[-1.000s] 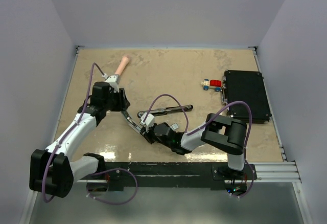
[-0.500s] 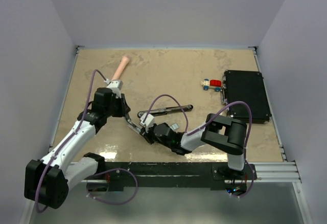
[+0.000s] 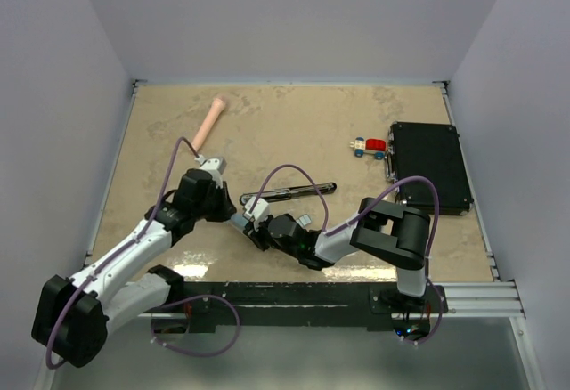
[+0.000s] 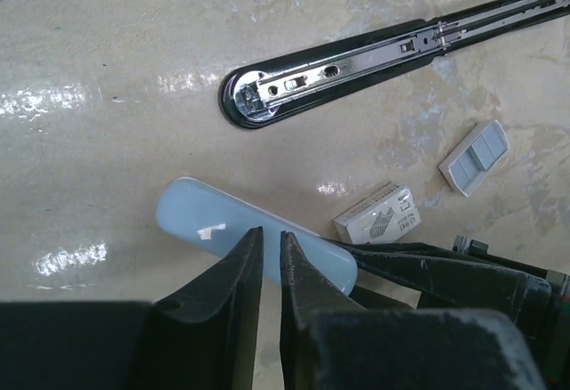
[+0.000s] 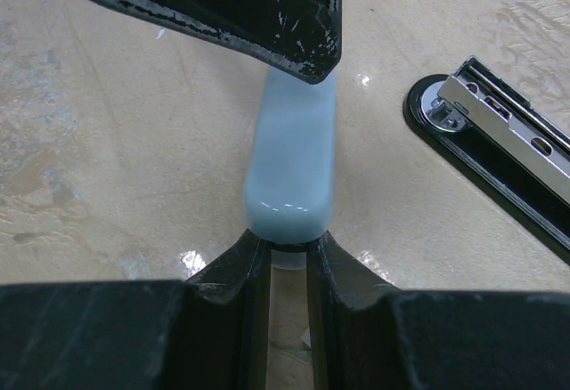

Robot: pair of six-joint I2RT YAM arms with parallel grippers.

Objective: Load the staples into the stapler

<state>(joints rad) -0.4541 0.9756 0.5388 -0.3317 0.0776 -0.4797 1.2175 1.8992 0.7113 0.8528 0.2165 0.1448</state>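
top external: high behind bases, down over table (image 3: 294, 123)
left wrist: close, steeply downward
right wrist: closer, low
shared: pale blue stapler (image 4: 196, 216), black stapler (image 4: 329, 74)

Left arm (image 3: 134, 246): white links, black joints; left purple cable (image 3: 166, 176) loops off wrist. Right arm (image 3: 392, 234): black joints, white forearm; right purple cable (image 3: 414, 178) likewise. Left gripper (image 4: 271, 243), right gripper (image 5: 287, 243): matte black tapered fingers (image 5: 223, 310), scuffed edges. Black base rail (image 3: 294, 296), near edge.
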